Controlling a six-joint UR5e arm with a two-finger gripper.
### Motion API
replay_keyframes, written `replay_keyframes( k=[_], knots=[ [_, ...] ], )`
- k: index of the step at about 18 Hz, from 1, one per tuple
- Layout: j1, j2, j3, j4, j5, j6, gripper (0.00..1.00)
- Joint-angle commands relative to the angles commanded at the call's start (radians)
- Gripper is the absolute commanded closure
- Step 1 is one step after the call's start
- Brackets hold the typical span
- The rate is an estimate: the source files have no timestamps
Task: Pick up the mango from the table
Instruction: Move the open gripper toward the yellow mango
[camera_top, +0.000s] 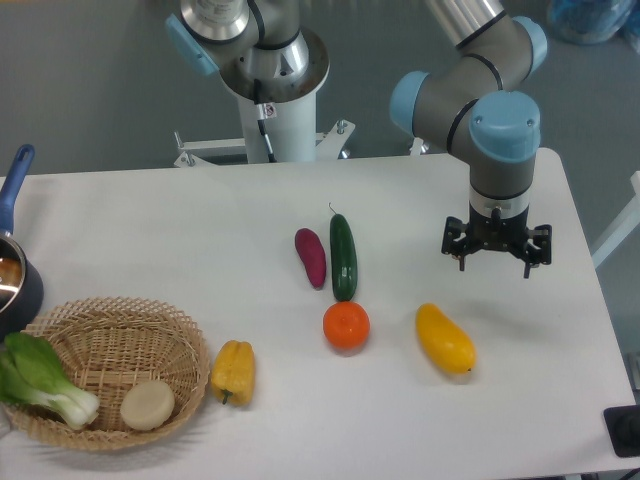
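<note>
The mango (445, 339) is a glossy yellow-orange oval lying on the white table (150, 230), right of centre near the front. My gripper (496, 262) hangs above the table behind and a little to the right of the mango, apart from it. Its fingers point down and look spread, with nothing between them.
A round orange (346, 325) lies left of the mango. A green cucumber (343, 256) and a purple sweet potato (310, 257) lie behind it. A yellow bell pepper (233, 371) sits beside a wicker basket (110, 320) holding bok choy and a pale round item. A blue-handled pot (14, 270) is at the left edge.
</note>
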Motion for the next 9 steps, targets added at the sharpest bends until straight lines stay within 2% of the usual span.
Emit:
replay_keyframes(
  k=[9],
  knots=[
    [-0.014, -0.015, 0.014, 0.002, -0.005, -0.006, 0.00]
  ],
)
